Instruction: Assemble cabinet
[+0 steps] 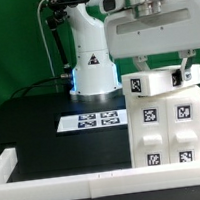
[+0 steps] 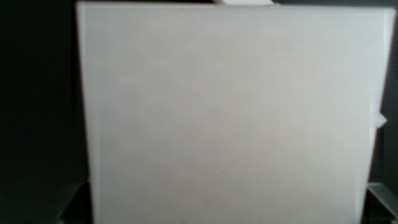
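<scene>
The cabinet (image 1: 173, 132), a tall white box with square tags on its front, stands at the exterior view's right. A small white tagged block (image 1: 154, 81) sits on top of it. My gripper (image 1: 164, 77) comes down from above with a finger on each side of that block, shut on it. In the wrist view the block's plain white face (image 2: 222, 110) fills nearly the whole picture. My gripper (image 2: 222, 206) straddles it, and only dark bits of the fingers (image 2: 66, 206) show at the edges. What lies under the block is hidden.
The marker board (image 1: 93, 120) lies flat on the black table left of the cabinet. The arm's white base (image 1: 92, 71) stands behind it. A long white border rail (image 1: 67, 182) runs along the front, with a short stretch at the left (image 1: 7, 163).
</scene>
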You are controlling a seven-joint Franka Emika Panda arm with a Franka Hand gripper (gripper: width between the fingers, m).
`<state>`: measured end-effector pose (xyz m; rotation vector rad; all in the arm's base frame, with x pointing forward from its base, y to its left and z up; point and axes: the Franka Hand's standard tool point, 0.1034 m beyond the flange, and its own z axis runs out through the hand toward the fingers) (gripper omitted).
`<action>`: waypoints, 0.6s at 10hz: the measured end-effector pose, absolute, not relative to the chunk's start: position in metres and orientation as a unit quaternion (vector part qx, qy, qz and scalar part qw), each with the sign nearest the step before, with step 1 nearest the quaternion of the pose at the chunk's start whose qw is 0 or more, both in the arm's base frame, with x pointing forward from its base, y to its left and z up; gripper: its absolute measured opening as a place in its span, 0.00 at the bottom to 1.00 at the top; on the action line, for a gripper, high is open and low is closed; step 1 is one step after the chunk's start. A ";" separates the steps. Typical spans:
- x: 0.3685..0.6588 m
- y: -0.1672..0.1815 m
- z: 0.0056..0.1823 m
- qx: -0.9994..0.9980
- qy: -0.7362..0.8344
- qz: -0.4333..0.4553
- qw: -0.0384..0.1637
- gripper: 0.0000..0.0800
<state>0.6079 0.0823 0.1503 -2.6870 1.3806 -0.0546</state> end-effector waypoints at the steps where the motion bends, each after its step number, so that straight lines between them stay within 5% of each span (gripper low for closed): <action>1: 0.608 0.083 0.150 -0.874 0.481 -0.016 0.061 0.70; 6: 0.606 0.090 0.149 -0.723 0.683 -0.014 0.102 0.70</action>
